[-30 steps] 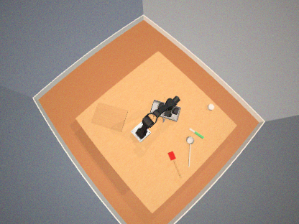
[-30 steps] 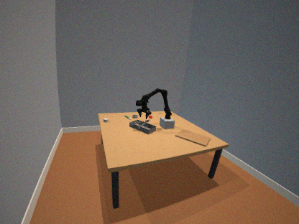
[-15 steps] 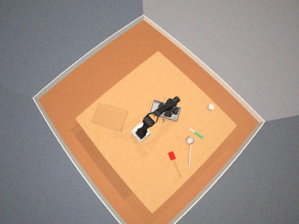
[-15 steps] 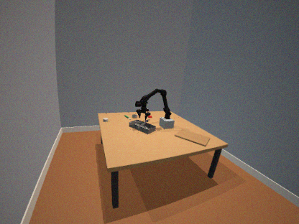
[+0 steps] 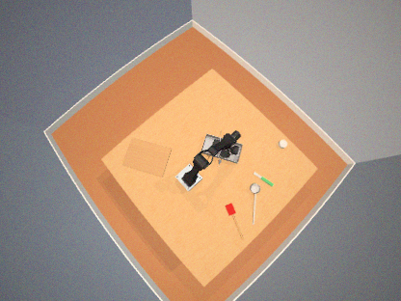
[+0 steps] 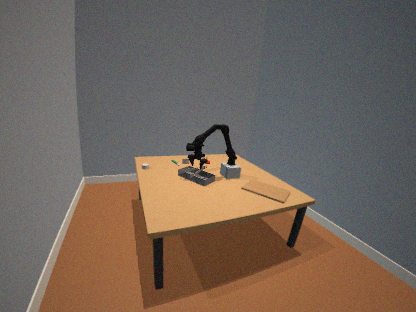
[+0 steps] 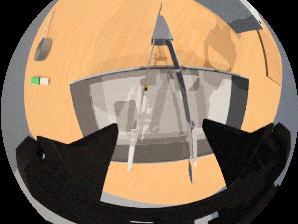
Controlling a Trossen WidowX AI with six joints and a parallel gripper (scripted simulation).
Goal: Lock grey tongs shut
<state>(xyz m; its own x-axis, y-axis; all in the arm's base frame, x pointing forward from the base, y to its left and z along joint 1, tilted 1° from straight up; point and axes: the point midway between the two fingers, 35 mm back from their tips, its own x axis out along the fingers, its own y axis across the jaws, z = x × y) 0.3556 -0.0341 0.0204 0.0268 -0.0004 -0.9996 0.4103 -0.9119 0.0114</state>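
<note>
The grey tongs (image 7: 162, 31) (image 5: 219, 162) lie open across the roasting tin (image 7: 80, 100) (image 6: 205, 180) (image 5: 208, 142). In the wrist view their hinge end sticks out past the tin's upper wall, and the two spread arms run down over the tin, with the tips past its lower wall. My gripper (image 7: 161, 125) (image 5: 229, 151) (image 6: 197, 166) is open and empty, above the tin. In the wrist view the tongs' arms appear between my two black fingers, not touched by them. The wooden board (image 5: 147, 157) (image 6: 266, 190) lies flat on the table, on the other side of the arm's base.
The arm's base (image 5: 189, 177) (image 6: 230, 171) stands between tin and board. A green-handled tool (image 5: 266, 180) (image 7: 36, 80), a ladle (image 5: 254, 188) (image 7: 43, 49), a red-headed spatula (image 5: 230, 209) and a small white round thing (image 5: 282, 144) (image 6: 145, 166) lie on the table.
</note>
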